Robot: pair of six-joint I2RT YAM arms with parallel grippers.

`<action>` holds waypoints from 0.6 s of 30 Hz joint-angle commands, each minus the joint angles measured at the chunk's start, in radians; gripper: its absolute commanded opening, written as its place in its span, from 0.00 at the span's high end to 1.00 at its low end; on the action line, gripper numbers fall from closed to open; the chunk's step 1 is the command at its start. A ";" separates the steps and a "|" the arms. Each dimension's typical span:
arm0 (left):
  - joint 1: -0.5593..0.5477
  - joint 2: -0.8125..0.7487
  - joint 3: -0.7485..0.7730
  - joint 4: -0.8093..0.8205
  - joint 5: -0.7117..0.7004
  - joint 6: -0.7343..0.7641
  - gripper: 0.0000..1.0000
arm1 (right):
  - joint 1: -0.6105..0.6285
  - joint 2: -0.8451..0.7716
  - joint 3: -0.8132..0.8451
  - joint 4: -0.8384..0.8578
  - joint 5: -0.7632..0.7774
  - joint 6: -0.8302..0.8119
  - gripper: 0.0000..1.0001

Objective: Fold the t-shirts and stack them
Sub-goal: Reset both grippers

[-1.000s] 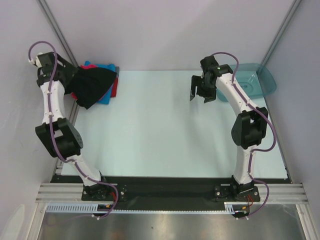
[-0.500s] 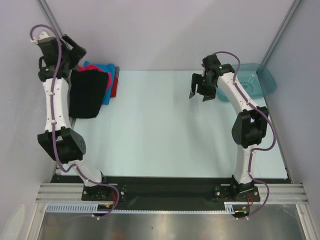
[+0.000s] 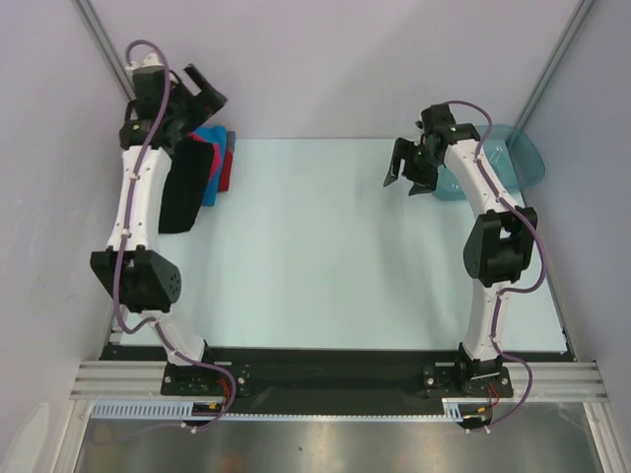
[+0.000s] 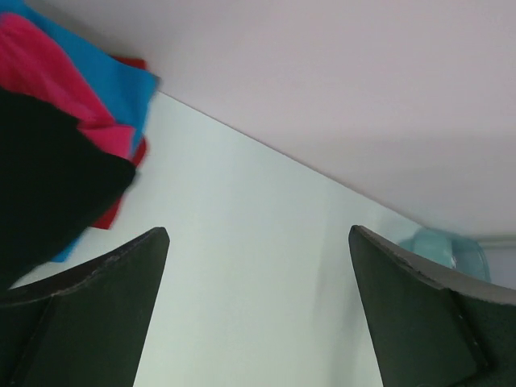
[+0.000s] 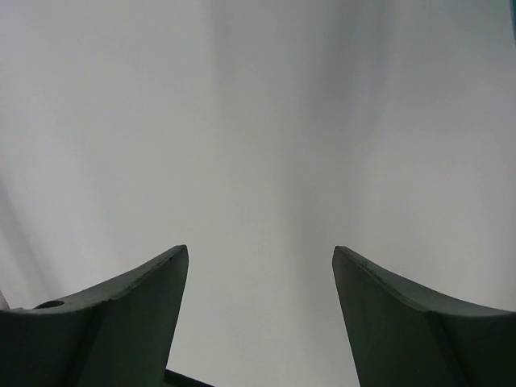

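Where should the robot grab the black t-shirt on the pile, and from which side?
Probably the near end of the black t-shirt, coming down from above on the open-table side. It lies as a long folded strip on the blue shirt and red shirt, and that end sticks out past them, so fingers could pinch it alone.

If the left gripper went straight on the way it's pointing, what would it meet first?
Probably bare table near the back wall; the shirt stack lies off to one side. Depth is unclear.
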 commanded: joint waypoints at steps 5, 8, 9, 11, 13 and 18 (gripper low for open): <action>-0.239 0.131 0.147 -0.234 -0.003 0.097 0.00 | 0.031 0.042 0.076 0.024 -0.053 0.003 0.19; -0.317 0.168 0.182 -0.286 -0.043 0.148 0.00 | 0.047 0.044 0.082 0.017 -0.004 0.003 0.18; -0.336 0.174 0.172 -0.288 -0.045 0.157 0.00 | 0.052 0.047 0.086 0.010 0.006 0.003 0.18; -0.365 0.213 0.187 -0.322 -0.067 0.177 0.00 | 0.067 0.048 0.092 0.004 0.039 -0.006 0.18; -0.396 0.234 0.205 -0.358 -0.066 0.186 0.00 | 0.080 0.045 0.099 -0.004 0.080 -0.016 0.18; -0.433 0.224 0.193 -0.319 -0.077 0.243 0.00 | 0.116 0.038 0.109 -0.010 0.129 -0.032 0.17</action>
